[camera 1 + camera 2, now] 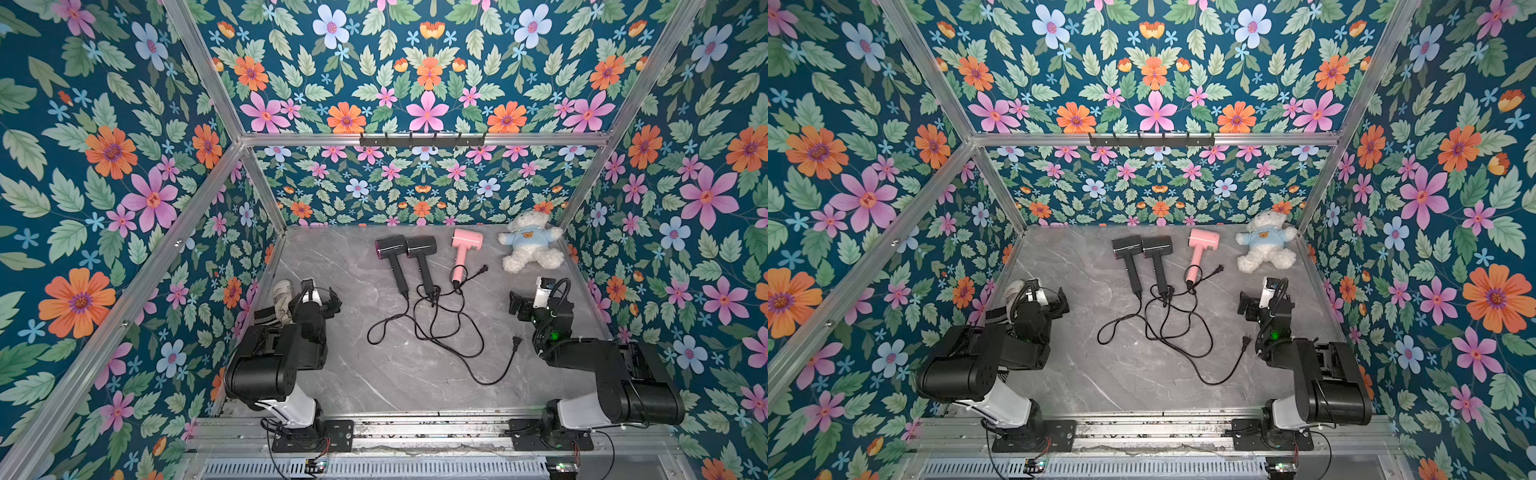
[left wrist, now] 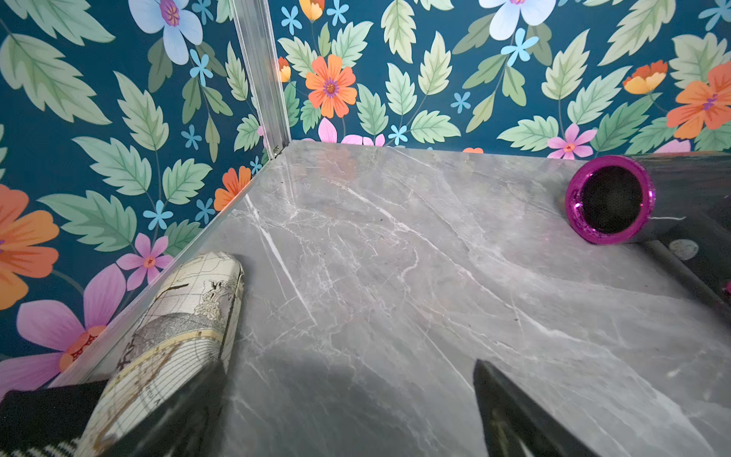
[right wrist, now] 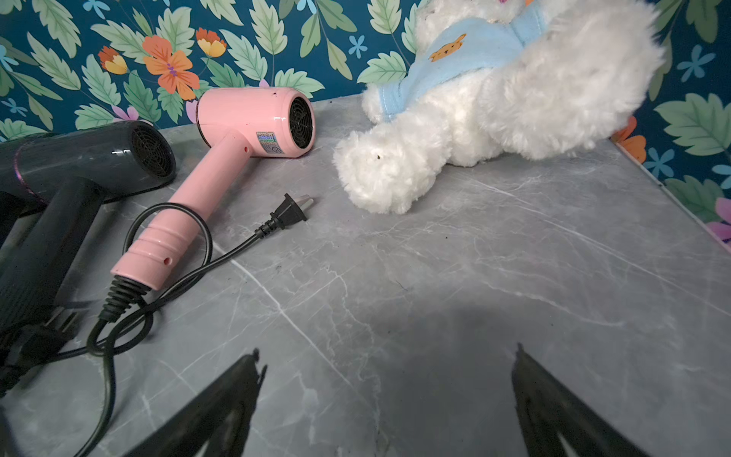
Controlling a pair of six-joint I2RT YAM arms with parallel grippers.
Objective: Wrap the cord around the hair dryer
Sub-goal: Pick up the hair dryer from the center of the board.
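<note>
Three hair dryers lie at the back of the grey marble table: two dark grey ones [image 1: 395, 257] [image 1: 422, 259] side by side and a pink one [image 1: 463, 249] to their right. Their black cords [image 1: 440, 328] run loose and tangled toward the front, with one plug [image 1: 516, 343] near my right arm. The pink dryer [image 3: 221, 158] has its cord looped by the handle, plug [image 3: 290, 209] beside it. My left gripper [image 1: 332, 299] and right gripper [image 1: 515, 305] both stand open and empty at the table's sides, apart from the dryers. In the left wrist view a dark dryer's magenta-ringed nozzle [image 2: 609, 200] shows.
A white teddy bear [image 1: 528, 245] in a blue shirt sits at the back right corner. A map-printed pouch [image 2: 178, 336] lies by the left wall beside my left gripper [image 2: 348, 368]. A black hook rail [image 1: 422, 139] hangs on the back frame. Floral walls enclose three sides.
</note>
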